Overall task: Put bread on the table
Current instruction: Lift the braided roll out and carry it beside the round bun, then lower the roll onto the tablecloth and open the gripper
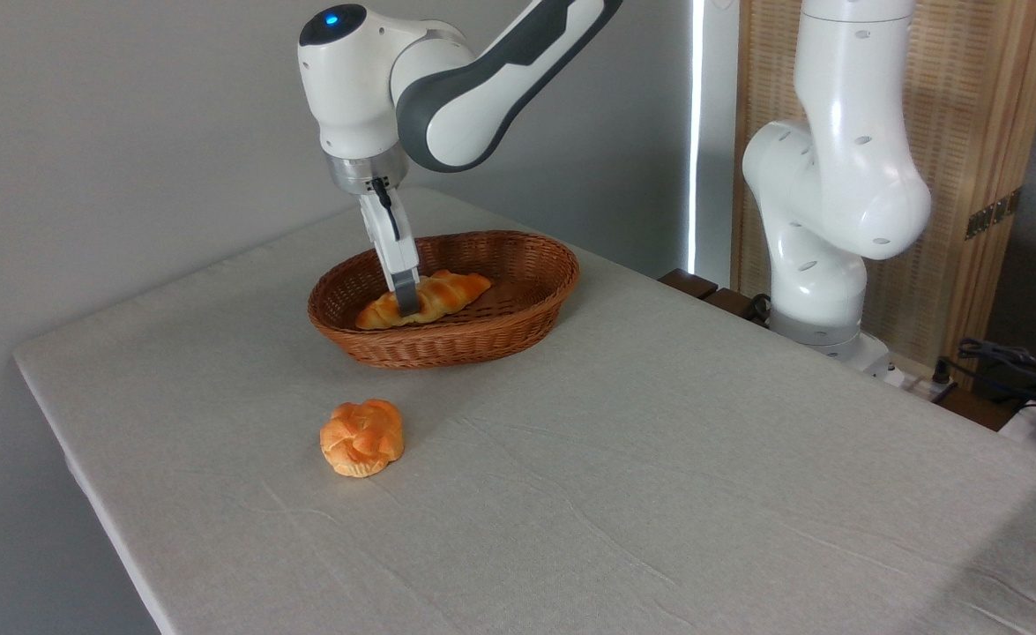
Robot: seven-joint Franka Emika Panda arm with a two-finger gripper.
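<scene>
Golden braided loaf point(434, 298) lay inside the wicker basket point(482, 339) on the cloth-covered tabletop point(659, 459); the end effector point(406, 304) reached its middle, grip unclear, with a round knotted bun point(362, 437) nearby

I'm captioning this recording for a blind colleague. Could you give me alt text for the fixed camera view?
A white robot arm reaches down into an oval wicker basket, its gripper at the middle of a long braided bread lying inside. In front of the basket, a small round knotted bun sits on the table, which is covered in light grey cloth.
</scene>
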